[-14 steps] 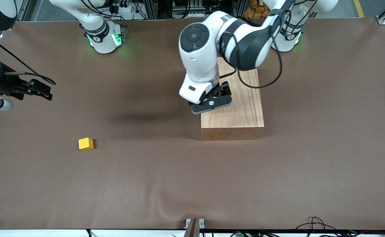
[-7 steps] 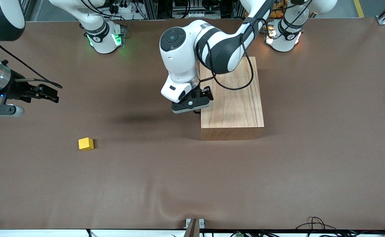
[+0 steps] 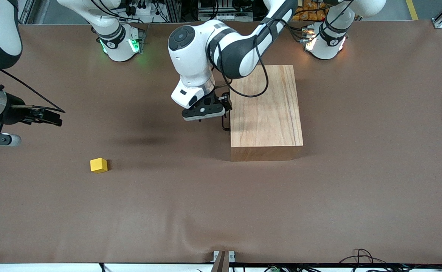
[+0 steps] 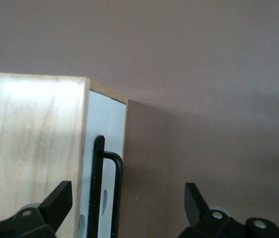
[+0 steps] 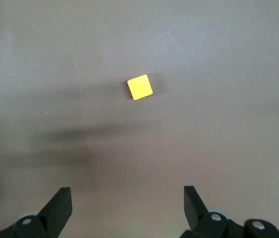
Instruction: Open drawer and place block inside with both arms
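Left end effector [image 4: 124,208] wide, straddling drawer handle [image 4: 110,191] — drop lower, centre, then clamp; right end effector [image 5: 124,208] wide over block [image 5: 139,87] — waiting.

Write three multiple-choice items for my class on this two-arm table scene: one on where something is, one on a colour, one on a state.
1. Where is the left pincer?
A. Beside the wooden box, at the drawer handle
B. Over the block
C. Resting on top of the box

2. What colour is the block?
A. Red
B. Yellow
C. Blue

3. What state is the drawer in?
A. Pulled fully out
B. Removed from the box
C. Closed

Answers:
1 A: the left wrist view shows open fingers either side of the black handle.
2 B: it is bright yellow in the front and right wrist views, under the open right pincer.
3 C: its pale front sits flush with the box.
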{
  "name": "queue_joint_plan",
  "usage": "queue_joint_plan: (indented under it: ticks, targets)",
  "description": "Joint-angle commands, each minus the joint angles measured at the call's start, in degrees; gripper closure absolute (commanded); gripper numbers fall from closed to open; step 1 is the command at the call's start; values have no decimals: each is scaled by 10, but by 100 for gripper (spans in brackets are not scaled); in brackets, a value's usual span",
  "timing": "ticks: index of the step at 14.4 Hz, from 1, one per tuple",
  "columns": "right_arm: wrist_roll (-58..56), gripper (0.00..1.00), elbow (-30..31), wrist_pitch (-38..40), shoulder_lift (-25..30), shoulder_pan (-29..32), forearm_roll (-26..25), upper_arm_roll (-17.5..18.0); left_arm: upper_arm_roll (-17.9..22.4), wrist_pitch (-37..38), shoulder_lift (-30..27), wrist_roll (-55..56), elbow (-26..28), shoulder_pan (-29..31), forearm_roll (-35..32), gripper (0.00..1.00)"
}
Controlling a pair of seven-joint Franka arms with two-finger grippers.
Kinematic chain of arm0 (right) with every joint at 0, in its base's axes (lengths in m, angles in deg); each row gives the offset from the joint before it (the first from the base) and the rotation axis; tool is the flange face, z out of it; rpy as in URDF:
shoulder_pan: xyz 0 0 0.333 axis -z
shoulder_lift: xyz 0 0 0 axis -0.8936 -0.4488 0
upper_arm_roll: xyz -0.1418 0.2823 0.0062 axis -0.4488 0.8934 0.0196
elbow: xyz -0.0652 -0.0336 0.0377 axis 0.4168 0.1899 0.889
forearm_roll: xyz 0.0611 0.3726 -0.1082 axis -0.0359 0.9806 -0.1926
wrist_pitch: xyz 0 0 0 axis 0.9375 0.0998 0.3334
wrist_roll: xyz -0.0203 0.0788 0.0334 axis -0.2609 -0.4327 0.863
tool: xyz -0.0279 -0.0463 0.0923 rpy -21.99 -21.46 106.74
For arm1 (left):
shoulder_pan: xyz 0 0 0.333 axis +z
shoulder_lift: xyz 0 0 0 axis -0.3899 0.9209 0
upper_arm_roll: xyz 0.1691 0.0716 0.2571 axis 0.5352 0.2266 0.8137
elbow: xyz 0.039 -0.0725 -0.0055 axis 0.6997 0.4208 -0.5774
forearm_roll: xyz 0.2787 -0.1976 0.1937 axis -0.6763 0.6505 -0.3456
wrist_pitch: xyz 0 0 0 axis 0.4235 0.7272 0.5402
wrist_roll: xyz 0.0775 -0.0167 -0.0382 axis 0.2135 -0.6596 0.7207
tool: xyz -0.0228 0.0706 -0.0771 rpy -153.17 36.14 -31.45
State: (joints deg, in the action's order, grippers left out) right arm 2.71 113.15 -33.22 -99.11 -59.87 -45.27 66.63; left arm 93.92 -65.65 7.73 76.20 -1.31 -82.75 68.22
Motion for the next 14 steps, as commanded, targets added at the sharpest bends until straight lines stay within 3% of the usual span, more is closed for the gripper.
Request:
queue_joint_plan:
  ticks: [1,6,9,14]
  targets:
    - [1,0,-3,3,0,24,2,7,13,-2,23,8,-18,-18,-13,0]
    - [1,0,5,0,-2,41,2,7,9,4,41,-7,-13,-38,-13,0]
    - [-3,0,6,-20,-25,45,3,7,8,67,48,-49,-10,-42,-19,0]
    - [-9,0,8,-20,-25,67,4,8,7,70,56,-51,-11,-41,-15,0]
